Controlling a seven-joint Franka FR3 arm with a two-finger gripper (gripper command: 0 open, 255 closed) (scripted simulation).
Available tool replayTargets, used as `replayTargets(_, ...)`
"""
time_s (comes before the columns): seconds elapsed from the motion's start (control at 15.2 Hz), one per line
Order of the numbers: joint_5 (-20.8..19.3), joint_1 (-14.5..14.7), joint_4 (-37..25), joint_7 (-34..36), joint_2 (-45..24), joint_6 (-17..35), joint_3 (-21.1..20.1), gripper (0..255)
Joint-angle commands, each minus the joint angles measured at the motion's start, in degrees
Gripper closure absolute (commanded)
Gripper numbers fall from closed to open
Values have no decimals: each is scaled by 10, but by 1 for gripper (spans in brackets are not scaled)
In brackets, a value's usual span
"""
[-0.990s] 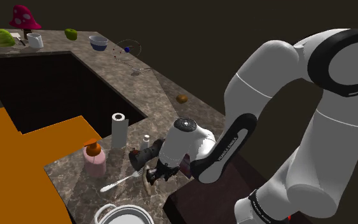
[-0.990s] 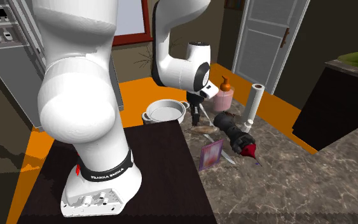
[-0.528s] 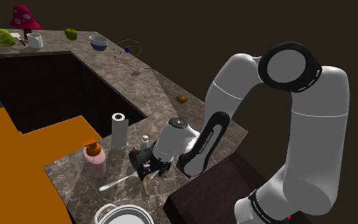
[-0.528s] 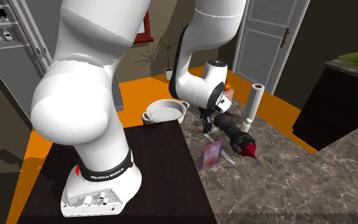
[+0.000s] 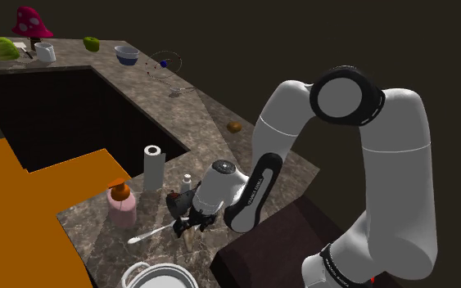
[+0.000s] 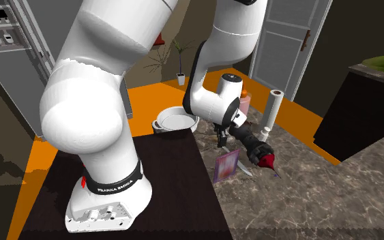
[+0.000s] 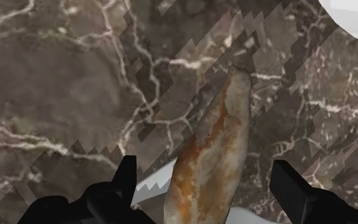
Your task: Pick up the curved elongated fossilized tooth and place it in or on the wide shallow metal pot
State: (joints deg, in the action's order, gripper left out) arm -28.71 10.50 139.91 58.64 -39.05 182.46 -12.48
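Gripper (image 7: 204,167) is low over the brown marble counter (image 7: 63,76), pointing down at it. Its two black fingers (image 7: 117,191) stand wide apart. I read it as open, holding nothing.

The tooth (image 7: 209,153) lies flat on the counter between the fingers. It is long and slightly curved, pale grey-tan with a rust-orange streak along it. There is a clear gap between it and each finger, so nothing touches it. Its narrower end points away from the hand.

A white spoon (image 5: 148,237) lies on the counter, one end reaching in under the gripper. In the wrist view a white shape shows beneath the tooth's wider end.

In the shoulder view the gripper (image 5: 186,224) sits near the counter's edge, just off the stand (image 5: 261,262). The pot (image 5: 164,278) is down at the bottom edge, to the shoulder view's lower left of the gripper. It is wide, shallow and drawn pale grey-white, near the tooth but apart from it.

A pink soap dispenser (image 5: 122,204) and a white paper towel roll (image 5: 153,166) stand to the shoulder view's left of the gripper.

In the second exterior view the pot (image 6: 176,125) is to the left of the gripper (image 6: 222,138). A black torch-shaped object with a red tip (image 6: 255,148) lies just to its right. A purple card (image 6: 226,165) stands below it at the stand's edge.
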Motion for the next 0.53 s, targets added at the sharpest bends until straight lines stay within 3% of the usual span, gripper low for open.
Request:
replayTargets(0.0, 0, 3, -3, 0, -5, 2, 3, 0)
replayTargets(0.33, 0, 3, -3, 0, -4, 2, 3, 0)
replayTargets(0.4, 0, 3, -3, 0, -4, 2, 3, 255)
replayTargets(0.46, 0, 3, -3, 0, -4, 2, 3, 255)
